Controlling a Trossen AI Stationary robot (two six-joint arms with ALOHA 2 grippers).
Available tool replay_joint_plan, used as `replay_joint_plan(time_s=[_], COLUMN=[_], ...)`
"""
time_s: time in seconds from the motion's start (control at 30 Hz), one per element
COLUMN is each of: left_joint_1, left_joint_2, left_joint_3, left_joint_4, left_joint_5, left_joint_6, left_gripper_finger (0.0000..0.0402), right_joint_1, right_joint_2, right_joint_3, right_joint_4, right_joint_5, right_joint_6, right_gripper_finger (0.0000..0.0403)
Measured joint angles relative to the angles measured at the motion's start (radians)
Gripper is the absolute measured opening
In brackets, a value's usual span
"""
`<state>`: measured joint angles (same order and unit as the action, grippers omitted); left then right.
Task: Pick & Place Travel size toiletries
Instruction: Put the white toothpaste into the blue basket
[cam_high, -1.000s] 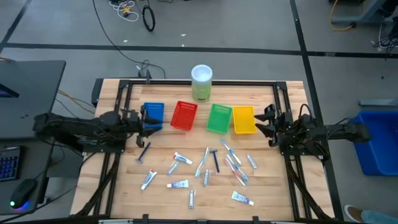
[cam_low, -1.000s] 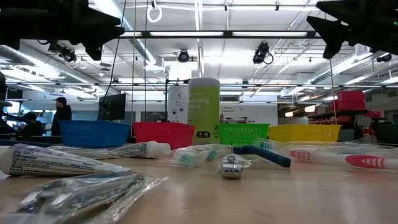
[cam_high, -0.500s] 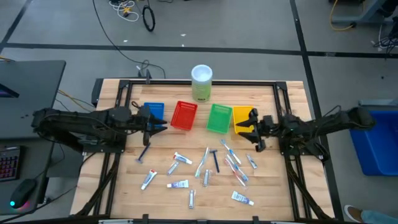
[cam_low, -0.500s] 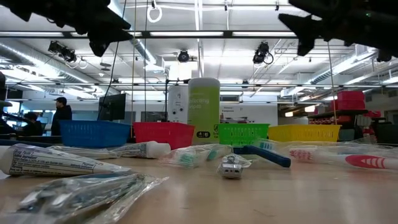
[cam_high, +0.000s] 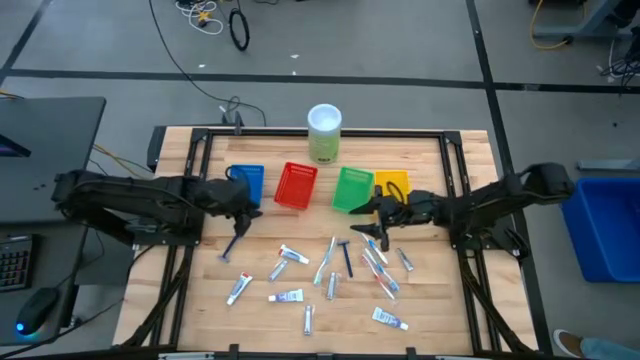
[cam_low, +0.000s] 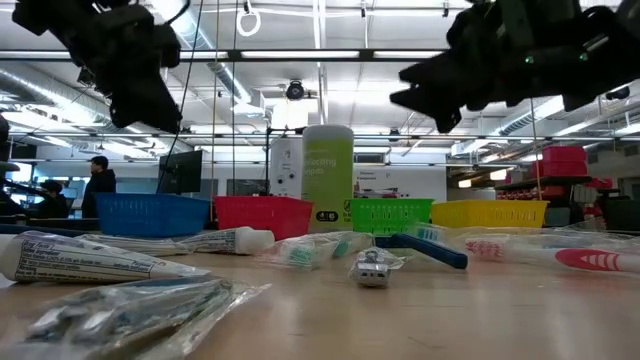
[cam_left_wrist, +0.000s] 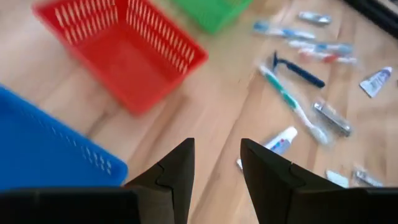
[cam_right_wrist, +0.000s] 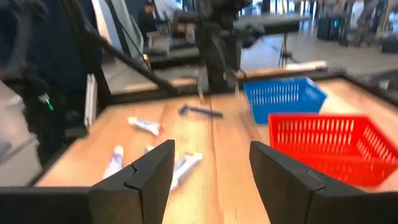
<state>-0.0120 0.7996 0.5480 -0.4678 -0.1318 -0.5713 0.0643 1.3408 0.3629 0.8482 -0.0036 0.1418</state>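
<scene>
The toiletries (cam_high: 330, 268) lie scattered flat on the wooden table's near half: white tubes, toothbrushes, a dark blue razor (cam_high: 347, 258), and another razor (cam_high: 232, 243) off to the left. My left gripper (cam_high: 252, 207) hovers open near the blue tray (cam_high: 246, 183), above the table; its wrist view shows the open fingers (cam_left_wrist: 216, 168) over bare wood, with a tube (cam_left_wrist: 280, 138) ahead. My right gripper (cam_high: 374, 226) hangs open just below the green tray (cam_high: 352, 190), above the right side of the pile, its fingers spread wide (cam_right_wrist: 211, 168).
Blue, red (cam_high: 296, 185), green and yellow (cam_high: 392, 186) trays stand in a row across the table's middle. A pale green cylinder with a white top (cam_high: 324, 132) stands at the far edge. A dark frame runs round the table. The near left corner is bare wood.
My right gripper has travelled from the table's right edge toward the left and near side, coming over the right part of the toiletries, still open. My left gripper has come down and tipped downward. The toiletries have kept still.
</scene>
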Motion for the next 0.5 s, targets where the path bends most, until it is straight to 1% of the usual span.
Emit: replay_joint_plan(time_s=[0.07, 0.17, 0.3, 0.4, 0.5], left_joint_1=[-0.006, -0.027, -0.059, -0.080, -0.102], left_joint_2=[0.028, 0.077, 0.169, 0.248, 0.320], left_joint_3=[0.000, 0.000, 0.000, 0.000, 0.000], left_joint_4=[-0.008, 0.024, 0.119, 0.199, 0.279], left_joint_5=[0.021, 0.026, 0.030, 0.064, 0.077], left_joint_6=[-0.015, 0.013, 0.102, 0.127, 0.133], left_gripper_finger=[0.0139, 0.0139, 0.0139, 0.0139, 0.0145], right_joint_1=[0.000, 0.000, 0.000, 0.000, 0.000], right_joint_2=[0.032, 0.064, 0.087, 0.093, 0.094], right_joint_3=[0.004, 0.012, 0.028, 0.035, 0.036], right_joint_4=[0.001, 0.001, 0.010, 0.010, 0.010], right_joint_5=[0.007, 0.010, 0.010, 0.010, 0.010], right_joint_6=[0.000, 0.000, 0.000, 0.000, 0.000], right_gripper_finger=[0.0220, 0.0217, 0.0210, 0.0206, 0.0202])
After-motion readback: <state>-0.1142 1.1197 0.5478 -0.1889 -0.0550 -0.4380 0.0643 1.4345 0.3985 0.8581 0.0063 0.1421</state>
